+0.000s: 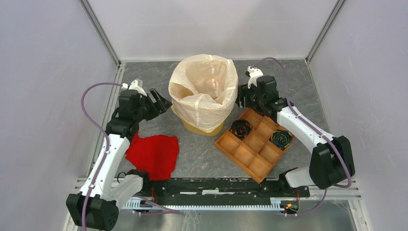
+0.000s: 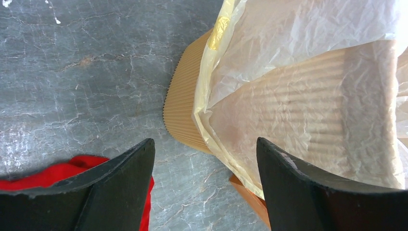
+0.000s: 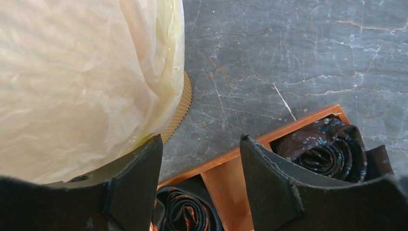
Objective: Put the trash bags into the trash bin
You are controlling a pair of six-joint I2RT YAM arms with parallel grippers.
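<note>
Two empty, wide-spread grippers: left gripper at 9 o'clock of upright trash bin, right gripper at 3 o'clock, both just beside trash bag.

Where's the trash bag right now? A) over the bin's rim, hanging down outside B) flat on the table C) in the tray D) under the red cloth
A: the trash bag is draped over the rim of the trash bin and hangs down its sides, leaving only the base bare.

The grey marbled table bears the trash bin, a red cloth and a compartment tray.
</note>
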